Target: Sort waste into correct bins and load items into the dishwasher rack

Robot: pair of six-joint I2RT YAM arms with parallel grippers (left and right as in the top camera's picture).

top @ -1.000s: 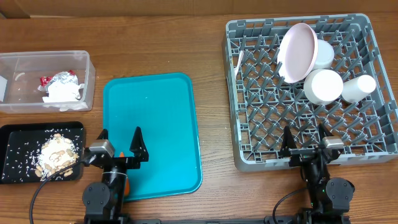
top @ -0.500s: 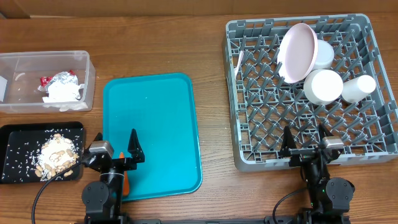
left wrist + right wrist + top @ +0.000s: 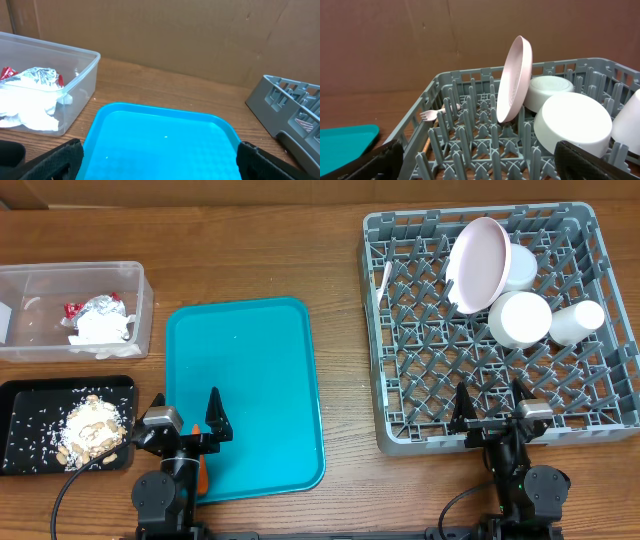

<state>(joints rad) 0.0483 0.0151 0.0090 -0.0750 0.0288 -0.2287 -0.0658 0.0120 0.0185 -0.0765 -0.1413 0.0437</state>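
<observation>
From above, my left gripper (image 3: pixel 188 408) sits at the lower left over the near edge of the teal tray (image 3: pixel 245 370), jaws spread wide and holding nothing. My right gripper (image 3: pixel 489 402), at the lower right by the rack (image 3: pixel 400 420), is just as wide and empty. The napkin (image 3: pixel 97 328) and foil wrapper (image 3: pixel 100 305) lie in the clear tub (image 3: pixel 140 280) at upper left, and the food scraps (image 3: pixel 90 430) sit in the black tray (image 3: pixel 20 392) below it. The plate (image 3: pixel 477 262), a bowl (image 3: pixel 520 318), a second bowl (image 3: pixel 522 268), the cup (image 3: pixel 578 320) and the fork (image 3: pixel 384 277) are all in the rack. My left wrist view shows bare teal between my fingertips (image 3: pixel 55 160). My right wrist view shows the plate on edge among the pegs. I judge the sorting and loading unfinished, with an orange item still on the teal tray.
</observation>
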